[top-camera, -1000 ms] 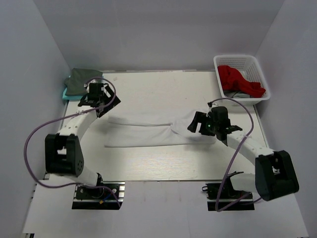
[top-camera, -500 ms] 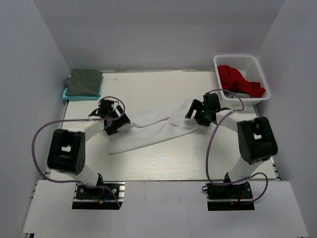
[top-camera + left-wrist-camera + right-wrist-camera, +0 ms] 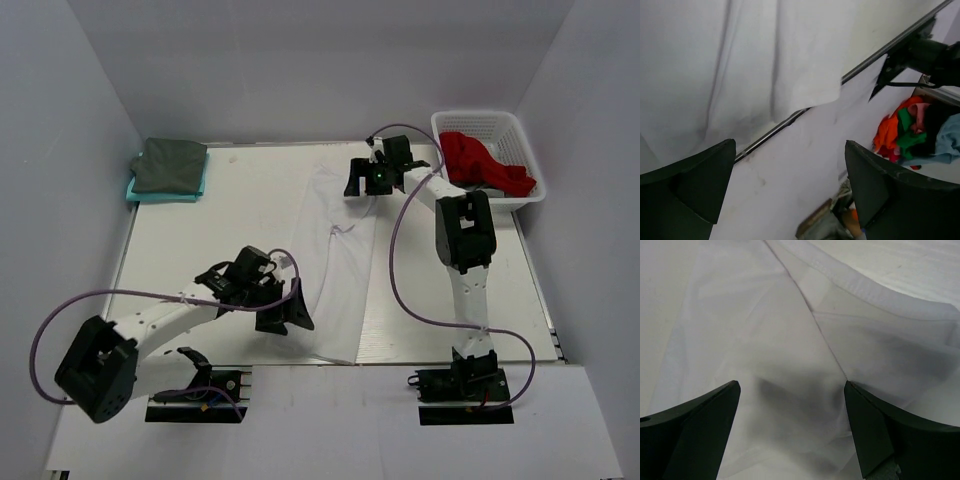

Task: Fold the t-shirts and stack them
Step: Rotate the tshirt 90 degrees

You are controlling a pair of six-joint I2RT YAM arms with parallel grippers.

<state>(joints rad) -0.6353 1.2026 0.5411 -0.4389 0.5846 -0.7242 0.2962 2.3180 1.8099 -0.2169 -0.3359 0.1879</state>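
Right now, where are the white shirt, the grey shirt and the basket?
white shirt [image 3: 345,275], top view, middle of the cloth
grey shirt [image 3: 170,165], top view, its middle
basket [image 3: 474,114], top view, far rim

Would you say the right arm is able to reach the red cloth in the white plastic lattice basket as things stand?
Probably yes: the right gripper hangs open beside the white plastic lattice basket, whose top is uncovered, and the red cloth lies exposed on top.

White t-shirt [image 3: 335,265]: stretched in a long, wrinkled strip from far centre to the near edge, near hem hanging just over it. Dark grey-green one [image 3: 168,165]: apparently folded, far left, resting on teal one [image 3: 135,188]. Red cloth [image 3: 480,162]: crumpled heap, far right.
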